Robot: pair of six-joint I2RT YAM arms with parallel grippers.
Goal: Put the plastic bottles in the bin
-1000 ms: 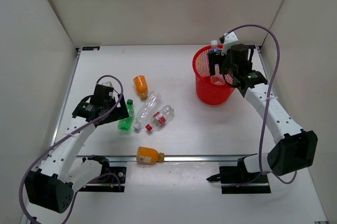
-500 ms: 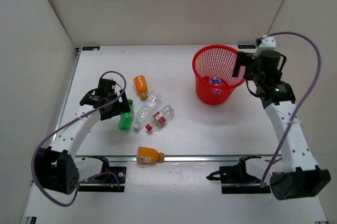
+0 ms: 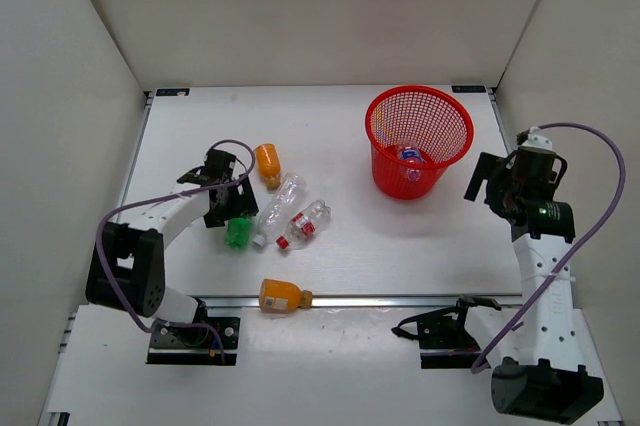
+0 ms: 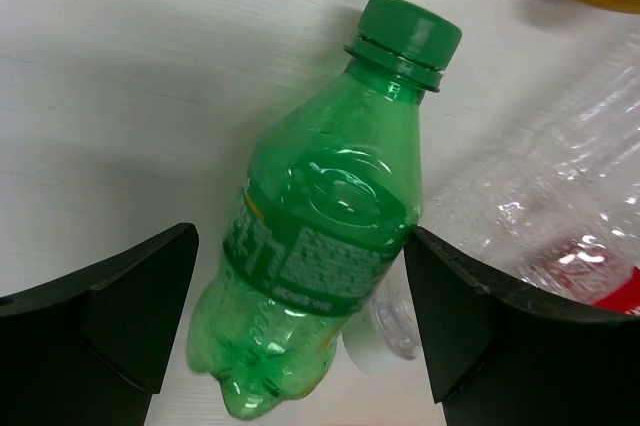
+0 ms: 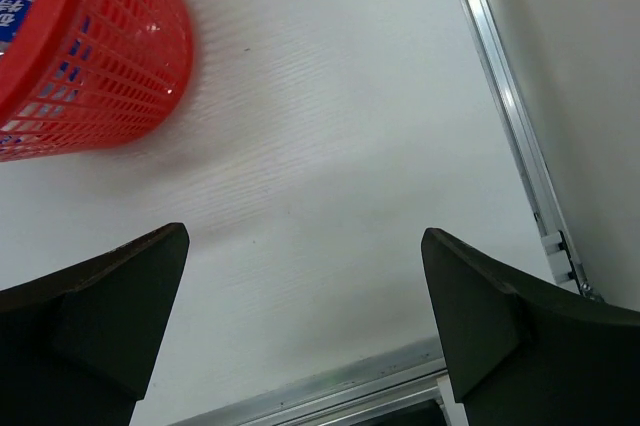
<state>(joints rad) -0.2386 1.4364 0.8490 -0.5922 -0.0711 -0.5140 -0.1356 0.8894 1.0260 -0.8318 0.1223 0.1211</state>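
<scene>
Green bottle [image 4: 320, 236] lies left of centre on the counter [image 3: 340, 266], my left pincer [image 4: 300, 286] now lowered wide open around it, gripping nothing. My right pincer [image 5: 305, 286], open and empty, has withdrawn to the right of the bin [image 3: 400, 181].

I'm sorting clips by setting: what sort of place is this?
Likely a robot lab test cell: bare white walls enclose the table, two arms stand bolted at its edge, and plastic bottles lie near a red bin.

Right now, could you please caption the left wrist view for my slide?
Open left pincer straddling the green bottle, which lies on the table beside a clear bottle.
</scene>
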